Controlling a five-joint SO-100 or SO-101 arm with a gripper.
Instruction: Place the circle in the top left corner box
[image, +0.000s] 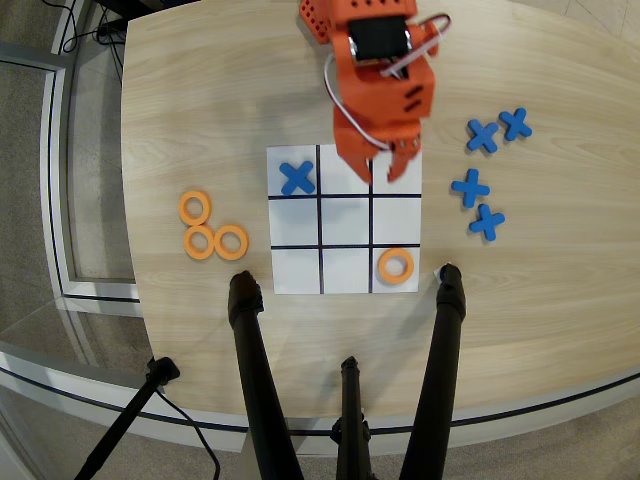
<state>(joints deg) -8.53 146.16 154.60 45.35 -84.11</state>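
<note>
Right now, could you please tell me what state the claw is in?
Claw: empty, holding nothing, jaws slightly apart above the grid's upper right cell; the orange ring already lies in the lower right cell.

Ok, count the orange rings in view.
4. Three orange rings lie on the table left of the grid; one lies in the grid's bottom-right cell. None appears hidden.

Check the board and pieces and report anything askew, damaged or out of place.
Nothing stands out. The white paper grid lies flat and roughly square on the wooden table. One flat orange ring sits inside a corner cell, one blue cross inside the opposite corner. Spare pieces lie off the grid.
</note>
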